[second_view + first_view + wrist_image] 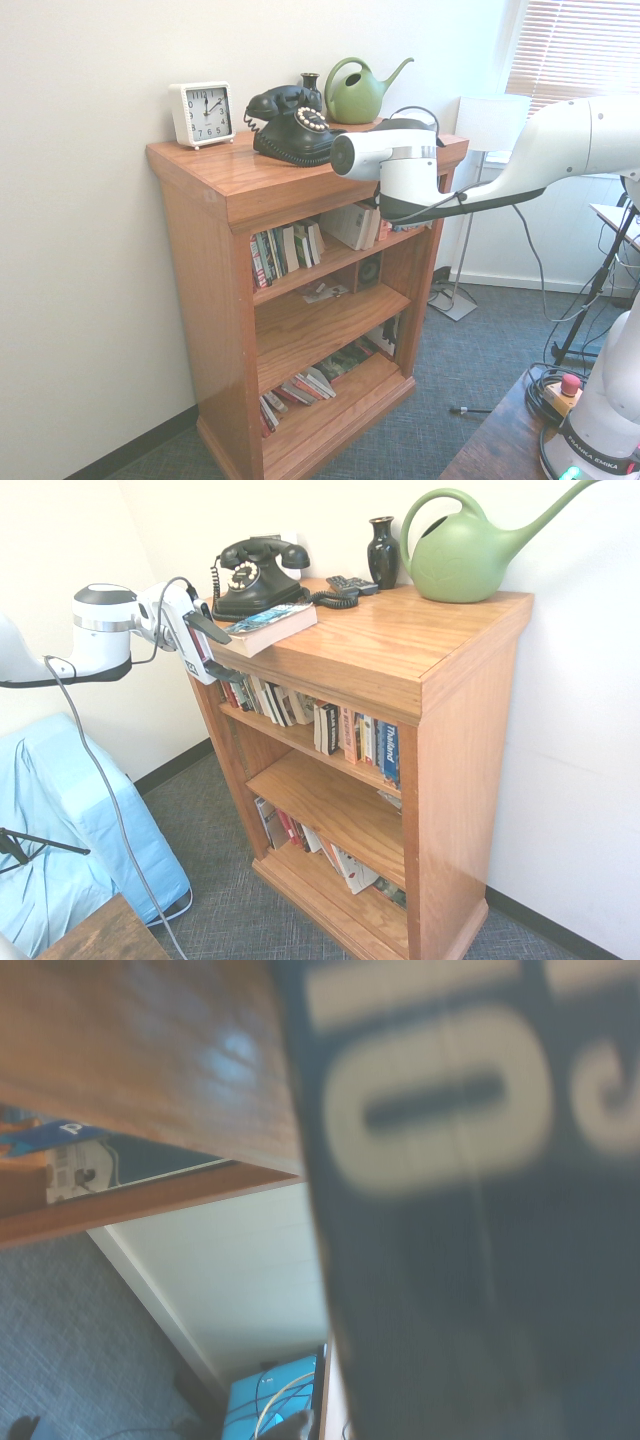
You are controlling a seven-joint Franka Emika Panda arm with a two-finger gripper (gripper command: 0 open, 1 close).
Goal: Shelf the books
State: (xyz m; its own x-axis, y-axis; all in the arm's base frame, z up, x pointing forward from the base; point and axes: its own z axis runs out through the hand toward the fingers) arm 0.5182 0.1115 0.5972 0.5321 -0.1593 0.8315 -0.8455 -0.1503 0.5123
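In the first exterior view, your gripper (207,650) stands wide open at the bookcase's (390,650) top front edge, its fingers around the near end of the thick paperback (268,628), which lies in front of the black rotary telephone (257,577); you can't tell whether they touch it. In the second, the arm (480,180) hides the paperback. In the wrist view, its dark cover fills one side.

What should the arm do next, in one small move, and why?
Probably ease the open gripper toward the thick book until its fingers straddle it, then close. The book lies on the bookcase top, its near end jutting toward the fingers, and hasn't been shelved.
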